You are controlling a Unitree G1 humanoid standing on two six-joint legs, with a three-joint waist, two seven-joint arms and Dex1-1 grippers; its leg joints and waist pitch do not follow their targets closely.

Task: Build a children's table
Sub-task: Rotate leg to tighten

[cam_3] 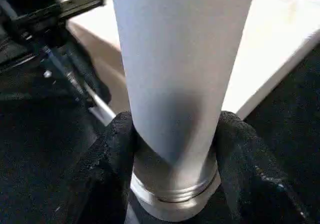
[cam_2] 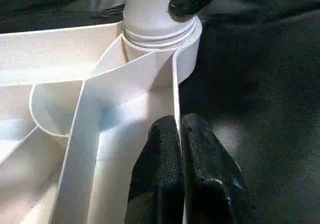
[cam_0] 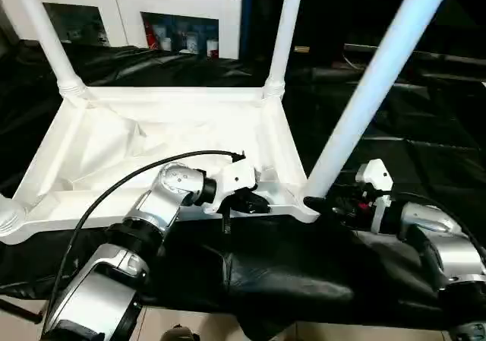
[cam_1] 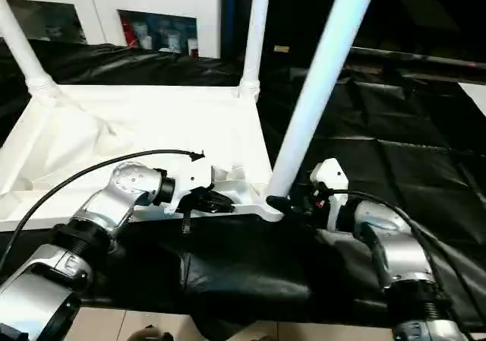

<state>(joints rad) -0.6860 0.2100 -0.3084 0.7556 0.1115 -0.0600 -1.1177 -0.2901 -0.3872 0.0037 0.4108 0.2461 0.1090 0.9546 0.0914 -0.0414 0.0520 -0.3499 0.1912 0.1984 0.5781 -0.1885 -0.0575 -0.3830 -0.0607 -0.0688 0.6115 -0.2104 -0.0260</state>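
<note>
Your right gripper [cam_3: 175,149] clasped the base of the leg [cam_0: 372,83], which rose slanted from it, while your left gripper [cam_2: 181,159] pinched the tabletop [cam_0: 152,140] rim.

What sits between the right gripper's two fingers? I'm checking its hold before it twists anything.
The base of a white leg, just above its threaded collar in the tabletop's corner socket. The right wrist view shows the right gripper's fingers against both sides.

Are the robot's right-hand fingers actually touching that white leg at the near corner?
Touching. In the right wrist view the two black fingers press against both sides of the leg just above its ringed base, with no gap visible.
</note>
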